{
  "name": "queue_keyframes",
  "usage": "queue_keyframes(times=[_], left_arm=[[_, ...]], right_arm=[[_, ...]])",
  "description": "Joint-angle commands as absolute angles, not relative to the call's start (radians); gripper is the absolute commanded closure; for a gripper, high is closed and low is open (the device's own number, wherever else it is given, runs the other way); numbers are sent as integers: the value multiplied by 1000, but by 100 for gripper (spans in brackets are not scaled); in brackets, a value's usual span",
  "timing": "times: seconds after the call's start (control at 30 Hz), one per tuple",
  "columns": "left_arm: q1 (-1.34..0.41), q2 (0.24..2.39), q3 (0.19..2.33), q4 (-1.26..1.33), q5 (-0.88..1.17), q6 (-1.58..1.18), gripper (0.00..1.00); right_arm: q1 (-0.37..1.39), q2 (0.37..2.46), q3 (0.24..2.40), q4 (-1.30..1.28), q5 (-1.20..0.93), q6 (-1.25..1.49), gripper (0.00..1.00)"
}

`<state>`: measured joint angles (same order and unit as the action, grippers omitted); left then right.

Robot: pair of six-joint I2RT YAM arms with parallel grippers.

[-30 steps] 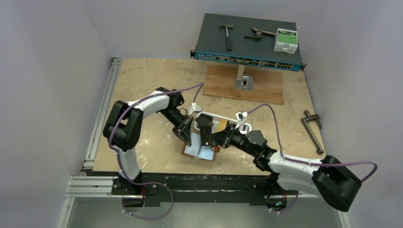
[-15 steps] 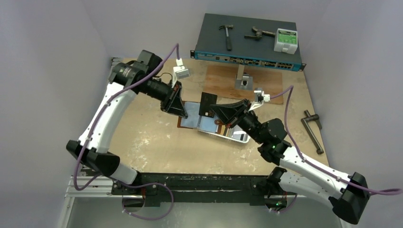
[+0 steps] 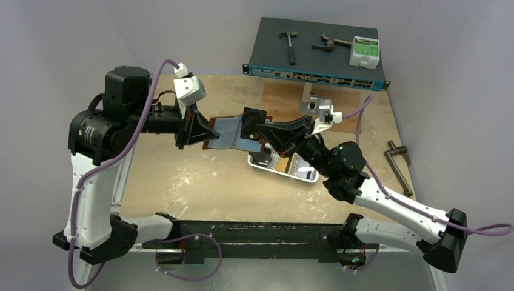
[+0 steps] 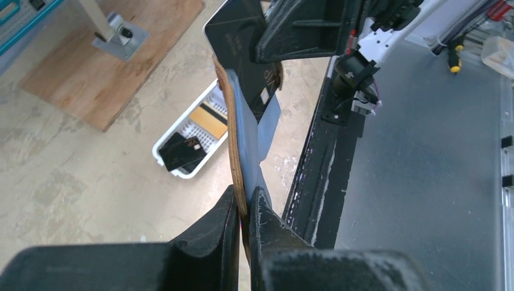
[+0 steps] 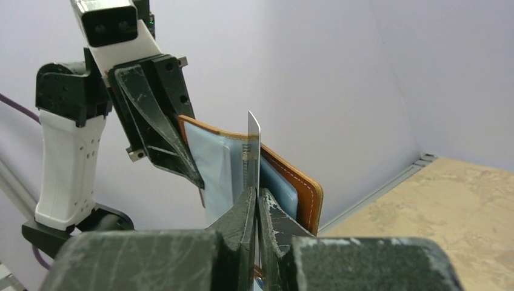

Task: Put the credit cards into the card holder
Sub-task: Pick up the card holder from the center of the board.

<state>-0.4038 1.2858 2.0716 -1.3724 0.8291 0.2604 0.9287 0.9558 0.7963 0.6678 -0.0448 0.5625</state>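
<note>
My left gripper (image 4: 242,209) is pinched tight on the brown edge of the holder (image 3: 225,130). The holder hangs open in the air beyond the fingertips, its blue pockets facing my right gripper (image 5: 257,200). That one is clamped on a card (image 5: 253,142), seen edge-on from its own wrist and standing up from the jaws against the pockets. Whether its edge is inside one I cannot tell. The left wrist view and the top view look into the white tray (image 4: 159,145) on the table below the holder, where a black card (image 4: 180,151) and an orange card (image 4: 209,120) lie.
</note>
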Motion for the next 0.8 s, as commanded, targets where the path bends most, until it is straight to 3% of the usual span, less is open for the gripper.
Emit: queue_keyframes(times=[0.0, 0.1, 0.2, 0.57, 0.77], left_arm=[[-403, 1209, 1951, -1193, 727, 103, 100], [-403, 1128, 1806, -1001, 521, -14, 100], [-402, 1049, 1676, -803, 456, -103, 100], [-402, 998, 1559, -626, 501, -383, 100], [-403, 942, 1472, -563, 640, -413, 100]], right_arm=[[946, 984, 838, 670, -1, 536, 100], [949, 986, 843, 710, -11, 586, 100], [975, 998, 845, 734, -22, 617, 100], [1038, 1032, 791, 802, 100, 661, 100], [1040, 989, 804, 827, 146, 551, 100]])
